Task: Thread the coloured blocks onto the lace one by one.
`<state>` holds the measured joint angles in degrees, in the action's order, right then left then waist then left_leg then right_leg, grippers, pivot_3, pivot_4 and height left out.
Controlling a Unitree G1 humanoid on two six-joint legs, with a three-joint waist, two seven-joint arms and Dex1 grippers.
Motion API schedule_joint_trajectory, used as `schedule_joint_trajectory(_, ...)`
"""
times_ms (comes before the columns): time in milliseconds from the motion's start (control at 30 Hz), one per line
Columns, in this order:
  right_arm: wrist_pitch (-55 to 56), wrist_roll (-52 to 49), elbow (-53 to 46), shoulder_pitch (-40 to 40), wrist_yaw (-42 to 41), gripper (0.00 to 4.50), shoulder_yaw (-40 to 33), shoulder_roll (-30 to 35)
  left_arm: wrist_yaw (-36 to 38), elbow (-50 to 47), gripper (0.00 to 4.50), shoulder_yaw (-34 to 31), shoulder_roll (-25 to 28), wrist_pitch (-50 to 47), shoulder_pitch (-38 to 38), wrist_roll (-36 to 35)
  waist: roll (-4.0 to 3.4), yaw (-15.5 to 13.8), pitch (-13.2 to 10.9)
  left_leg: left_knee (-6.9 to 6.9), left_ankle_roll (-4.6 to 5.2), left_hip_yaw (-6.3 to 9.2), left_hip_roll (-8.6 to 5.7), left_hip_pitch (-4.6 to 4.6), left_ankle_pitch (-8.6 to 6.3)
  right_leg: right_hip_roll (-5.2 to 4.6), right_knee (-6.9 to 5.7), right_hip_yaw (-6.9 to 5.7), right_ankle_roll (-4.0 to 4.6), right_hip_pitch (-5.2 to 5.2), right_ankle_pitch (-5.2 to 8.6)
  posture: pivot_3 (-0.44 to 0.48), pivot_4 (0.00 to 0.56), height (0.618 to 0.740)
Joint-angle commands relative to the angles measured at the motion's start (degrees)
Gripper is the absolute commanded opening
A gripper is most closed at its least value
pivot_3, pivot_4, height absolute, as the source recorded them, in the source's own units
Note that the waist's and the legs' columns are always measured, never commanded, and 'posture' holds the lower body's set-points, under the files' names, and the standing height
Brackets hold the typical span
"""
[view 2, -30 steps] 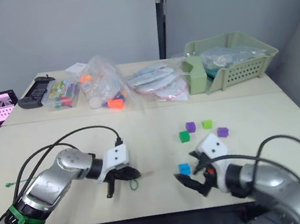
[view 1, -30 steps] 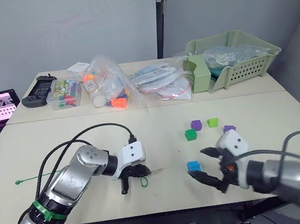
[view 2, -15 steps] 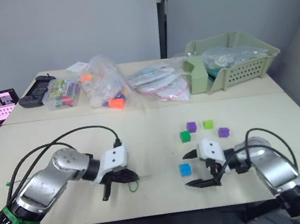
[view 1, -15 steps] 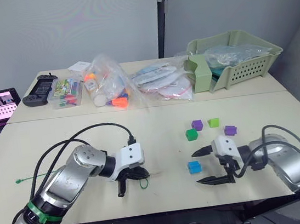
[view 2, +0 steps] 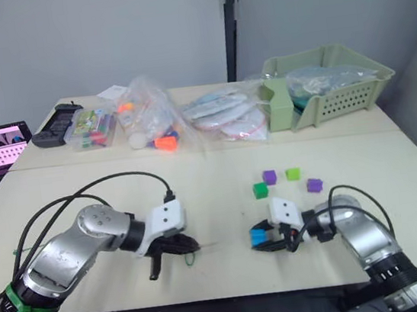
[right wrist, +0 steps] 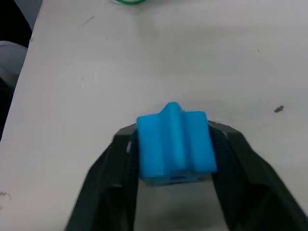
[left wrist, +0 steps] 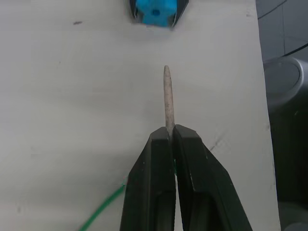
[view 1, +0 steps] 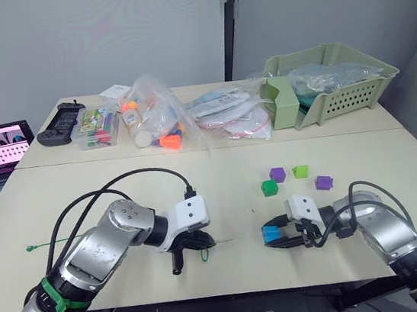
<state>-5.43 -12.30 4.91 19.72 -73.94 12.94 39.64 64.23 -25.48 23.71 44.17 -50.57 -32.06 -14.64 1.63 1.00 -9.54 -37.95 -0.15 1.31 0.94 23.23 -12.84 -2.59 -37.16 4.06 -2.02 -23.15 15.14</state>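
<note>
Pinching the stiff tip of the lace (left wrist: 167,96) between pressed-together fingers, the left end effector (view 1: 191,242) leaves the point sticking out towards the right, which looks meant to present it for threading. Behind the grip the green cord (view 1: 201,254) curls on the surface (view 1: 220,185), with a further stretch (view 1: 51,244) lying at the near left. The left arm reaches in low from the near left, forearm angled across the surface and wrist bent down so the fingers rest close to it.

The right end effector (view 1: 280,234) has its two fingers closed on either side of the bright blue block (view 1: 271,233), which sits at the near middle, apparently facing the lace tip across a gap. That arm comes in from the near right, wrist level and low.

The other four blocks wait farther back and to the right: dark green (view 1: 269,187), purple (view 1: 277,174), lime (view 1: 300,171) and a second purple (view 1: 323,181).
</note>
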Motion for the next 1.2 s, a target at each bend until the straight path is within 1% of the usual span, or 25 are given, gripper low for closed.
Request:
schedule_joint_trajectory(33, -1.8, -0.5, -4.9, -0.5, 1.7, 1.37, -0.5, -0.4, -1.4, -0.3, 0.0, 1.7, -2.1, -1.7, -2.8, 0.0, 0.0, -0.1, 0.0, 0.0, 0.0, 0.0, 0.0, 0.0, 0.0, 0.0, -0.01, -0.01, 0.0, 0.0, 0.0, 0.0, 0.15, 0.74)
schedule_joint_trajectory(233, -9.8, 0.5, -14.0, -1.1, 6.5, 1.37, 1.6, -2.0, -3.1, 2.2, 0.0, 4.8, -4.7, -4.3, -6.3, 0.6, 0.0, -0.1, 0.0, -0.06, 0.0, 0.04, 0.0, 0.0, 0.0, 0.02, -0.07, -0.01, 0.0, 0.0, 0.0, 0.0, 0.15, 0.74)
schedule_joint_trajectory(333, -12.2, 0.4, -16.7, -1.6, 7.9, 1.37, 2.4, -2.3, -3.0, 2.6, 0.0, 6.1, -4.6, -4.8, -7.5, 0.6, 0.0, -0.1, 0.0, -0.06, 0.0, 0.05, 0.0, 0.01, 0.0, 0.03, -0.07, -0.03, 0.0, -0.01, 0.0, 0.0, 0.15, 0.74)
schedule_joint_trajectory(633, -12.0, 2.1, -16.8, -2.8, 9.8, 1.37, 4.7, -2.5, -2.5, 3.1, 0.0, 10.9, -2.7, -5.4, -9.7, 3.0, 0.0, -0.2, 0.0, -0.1, 0.0, 0.03, -0.02, 0.02, 0.0, 0.01, -0.05, -0.03, 0.0, 0.0, 0.0, 0.0, 0.15, 0.74)
schedule_joint_trajectory(933, -12.5, 2.8, -17.2, -2.8, 11.0, 1.37, 5.2, -2.5, -3.5, 2.6, 0.0, 12.1, -4.0, -7.3, -9.7, 3.4, 0.0, -0.2, 0.0, -0.1, 0.0, 0.04, -0.01, 0.02, 0.0, 0.02, -0.07, -0.03, 0.0, 0.0, 0.0, 0.0, 0.15, 0.74)
schedule_joint_trajectory(1200, -13.5, 2.8, -18.8, -2.7, 11.3, 1.37, 6.1, -2.6, -5.6, 3.1, 0.0, 13.2, -6.3, -8.3, -10.1, 3.9, 0.0, -0.2, 0.0, -0.11, 0.0, 0.05, -0.01, 0.02, 0.0, 0.02, -0.08, -0.03, 0.0, 0.0, 0.0, 0.0, 0.15, 0.74)
